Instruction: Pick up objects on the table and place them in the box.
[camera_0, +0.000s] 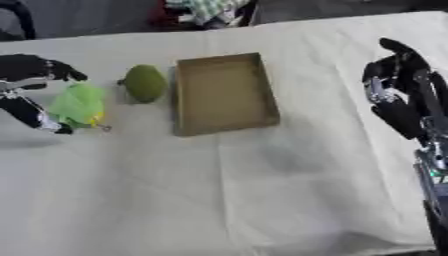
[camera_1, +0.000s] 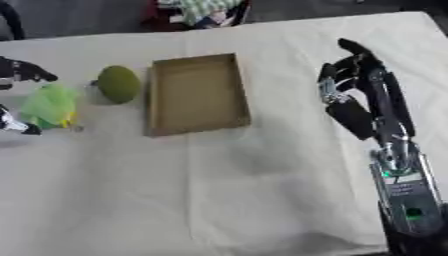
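The left hand (camera_0: 31, 82) sits at about nine o'clock on the table, at the far left edge of the view, with its dark fingers above and its thumb below a crumpled light green object (camera_0: 77, 104). The fingers and thumb are spread wide, so the hand is not grasping this green thing, which lies on the cloth. A small yellow bit shows at the object's lower right edge.

The right hand (camera_1: 354, 90) is at three o'clock, well apart from everything else, its fingers partly curled, pointing toward twelve o'clock and holding nothing. Its forearm runs down toward five o'clock.

The box (camera_0: 224, 93), a shallow brown cardboard tray, lies just above the centre, toward eleven to twelve o'clock, its long side running roughly from nine to three and slightly askew. Nothing shows inside it.

A round olive-green fruit (camera_0: 144, 83) lies just beside the box's left wall, at the box's nine o'clock, between the box and the light green object, close to both.

All of this rests on a table covered with a cream cloth (camera_0: 245, 190).
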